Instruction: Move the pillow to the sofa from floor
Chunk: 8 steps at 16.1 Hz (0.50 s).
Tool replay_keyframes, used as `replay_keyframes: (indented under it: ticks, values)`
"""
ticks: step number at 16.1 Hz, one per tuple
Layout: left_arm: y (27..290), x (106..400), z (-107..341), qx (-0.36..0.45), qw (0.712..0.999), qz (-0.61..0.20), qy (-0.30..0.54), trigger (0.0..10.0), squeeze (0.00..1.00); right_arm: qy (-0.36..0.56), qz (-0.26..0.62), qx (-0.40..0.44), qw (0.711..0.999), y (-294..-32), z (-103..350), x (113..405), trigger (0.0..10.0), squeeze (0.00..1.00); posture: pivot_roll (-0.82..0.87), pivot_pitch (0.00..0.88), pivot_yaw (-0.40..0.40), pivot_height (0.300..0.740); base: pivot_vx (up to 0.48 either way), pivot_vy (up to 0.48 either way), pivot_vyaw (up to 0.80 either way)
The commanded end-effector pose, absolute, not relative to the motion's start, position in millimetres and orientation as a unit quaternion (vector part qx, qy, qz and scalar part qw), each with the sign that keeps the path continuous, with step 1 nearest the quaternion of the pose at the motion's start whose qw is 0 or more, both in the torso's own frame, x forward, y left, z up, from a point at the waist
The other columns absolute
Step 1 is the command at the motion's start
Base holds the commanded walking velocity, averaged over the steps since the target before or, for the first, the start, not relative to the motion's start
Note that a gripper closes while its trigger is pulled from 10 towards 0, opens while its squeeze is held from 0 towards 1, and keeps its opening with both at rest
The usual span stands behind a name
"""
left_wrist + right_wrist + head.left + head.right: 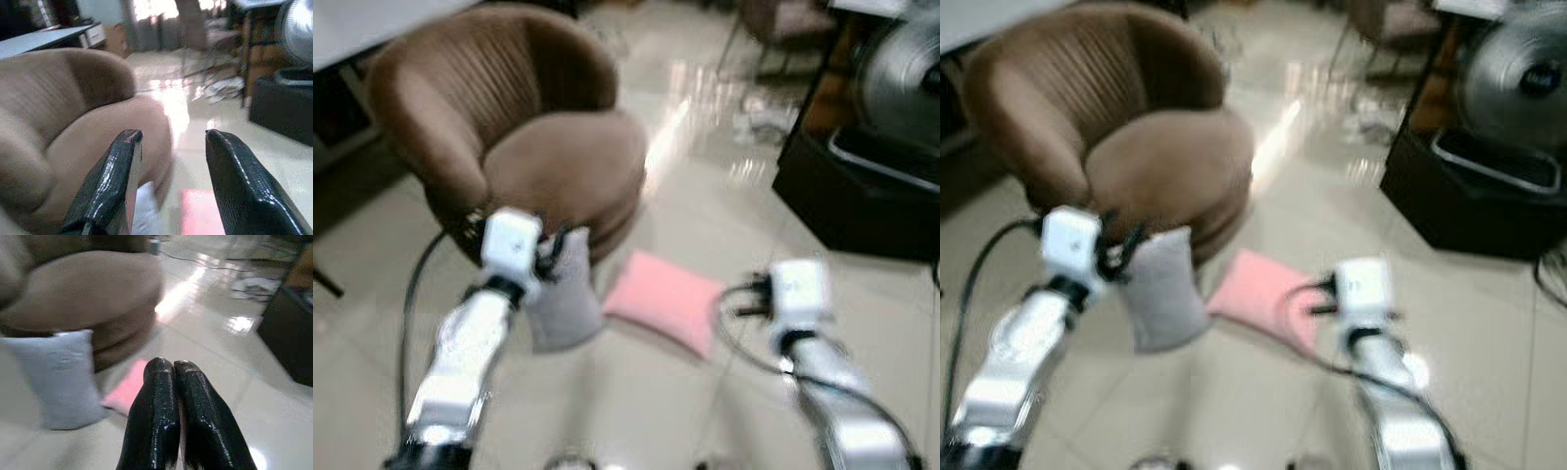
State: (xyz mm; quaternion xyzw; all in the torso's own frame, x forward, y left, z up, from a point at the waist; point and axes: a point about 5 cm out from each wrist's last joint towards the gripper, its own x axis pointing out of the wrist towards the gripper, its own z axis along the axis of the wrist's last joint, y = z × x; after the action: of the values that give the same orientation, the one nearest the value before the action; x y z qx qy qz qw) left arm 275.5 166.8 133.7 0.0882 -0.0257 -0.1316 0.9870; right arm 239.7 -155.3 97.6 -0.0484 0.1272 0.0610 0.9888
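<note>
- The robot stood over a pale tiled floor (636, 411) facing a round brown sofa chair (524, 137), which sat at about eleven o'clock from it.
- Two pillows lay on the floor at the chair's foot: a grey pillow (63, 377) propped upright against the chair's base, and a pink pillow (666, 299) lying flat just beside it, toward three o'clock of the grey one.
- The left gripper (168, 181) hung above the grey pillow with its fingers spread wide apart and nothing between them; it pointed toward the chair seat.
- The right gripper (173, 382) hovered over the floor at about five o'clock from the pink pillow, its two fingers pressed together and holding nothing.
- By my reading, the step in hand was the approach: no pillow was yet grasped or lifted.
- The next move seemed to call for lowering the open left gripper onto the grey pillow's top edge, closing on the soft cloth, then lifting it up to twelve o'clock onto the seat.
- A dark cabinet (862, 196) with a fan (901, 78) stood at two o'clock, well apart.
</note>
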Motion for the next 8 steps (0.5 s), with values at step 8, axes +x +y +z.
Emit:
replay_keyframes:
  ticks: [8]
  values:
    - [158.1,276.7,135.4,0.084,0.986,-0.143,-0.033,10.0,0.0,0.126,0.039,-0.053,0.99,-165.6,100.2,238.5,10.0,0.0,-0.03,0.088,0.053,0.74,0.0,0.48,-0.8]
